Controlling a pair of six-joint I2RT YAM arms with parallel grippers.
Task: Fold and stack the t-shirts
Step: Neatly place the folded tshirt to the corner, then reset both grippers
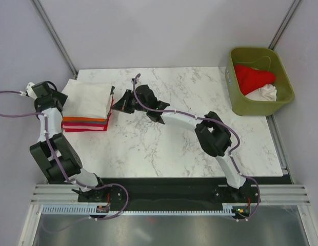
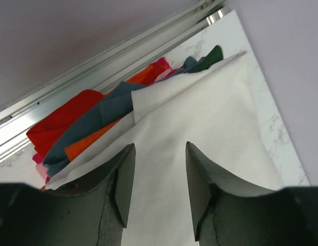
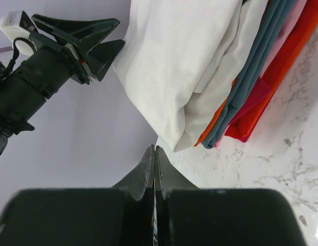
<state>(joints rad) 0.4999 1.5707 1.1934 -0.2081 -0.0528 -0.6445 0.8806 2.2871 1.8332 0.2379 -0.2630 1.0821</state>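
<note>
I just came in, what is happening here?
Two robot arms are stacking folded t-shirts. The stack, white shirt on top, lies at the far left of the table. The left claw hovers open at it; the right claw, shut and empty, is beside it. The olive bin holds red cloth and white cloth.

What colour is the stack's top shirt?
The top shirt is white, clearest in the top external view.

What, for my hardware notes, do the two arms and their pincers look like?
Both the left arm and right arm have white links between bulky black joints, with thin purple cables running along them. The left pincer and right pincer have black, tapering, pointed fingers.
</note>
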